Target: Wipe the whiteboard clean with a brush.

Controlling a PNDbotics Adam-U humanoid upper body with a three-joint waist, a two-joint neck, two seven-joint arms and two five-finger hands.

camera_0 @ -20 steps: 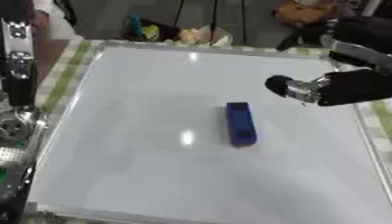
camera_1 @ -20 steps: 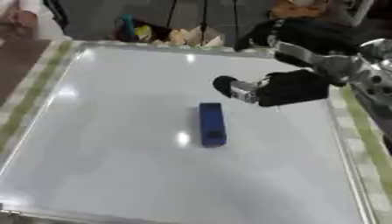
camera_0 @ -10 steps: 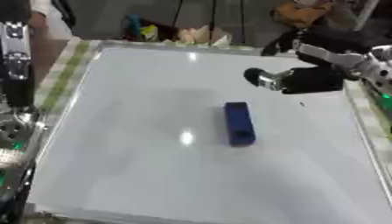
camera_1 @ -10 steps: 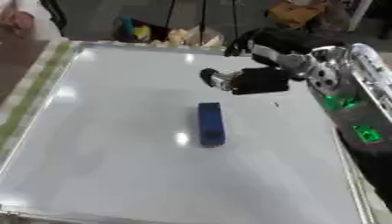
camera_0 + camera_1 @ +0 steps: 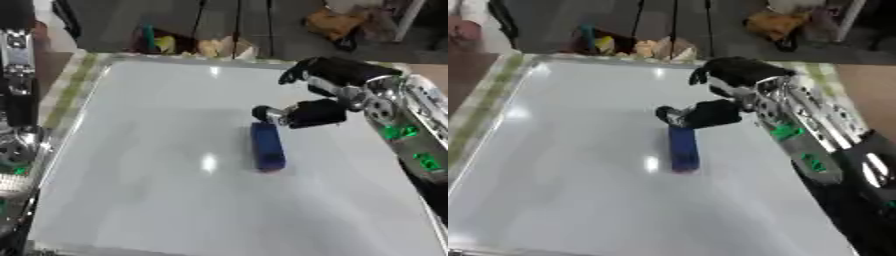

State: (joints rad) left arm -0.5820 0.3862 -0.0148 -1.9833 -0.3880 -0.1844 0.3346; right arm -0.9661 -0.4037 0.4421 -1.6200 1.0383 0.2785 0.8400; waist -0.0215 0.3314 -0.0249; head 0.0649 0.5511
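Left eye view, right hand: the right hand [image 5: 306, 113] hangs well above the far end of the brush, its dark fingers [image 5: 267, 113] open and holding nothing; no fingertip touches the brush.
Change: a second ago this hand was a little to the right of the brush and higher up; it has since moved slightly left and down and now hangs well over the brush's far end.
Meaning for the task: by my judgement this is the reach before the grasp, so wiping has not begun and the fingers would have to close to take the brush.
Left hand: seen only in the left eye view, in the top left corner.
Brush: the blue brush [image 5: 266, 147] lies flat near the middle of the whiteboard, long axis running away from the robot, in the same spot as before.
Whiteboard: the whiteboard [image 5: 149, 175] covers most of the surface and looks pale and glossy, with glare spots; no clear marks can be made out on it.
Surface: a green checked cloth [image 5: 66, 95] shows along the board's left side.
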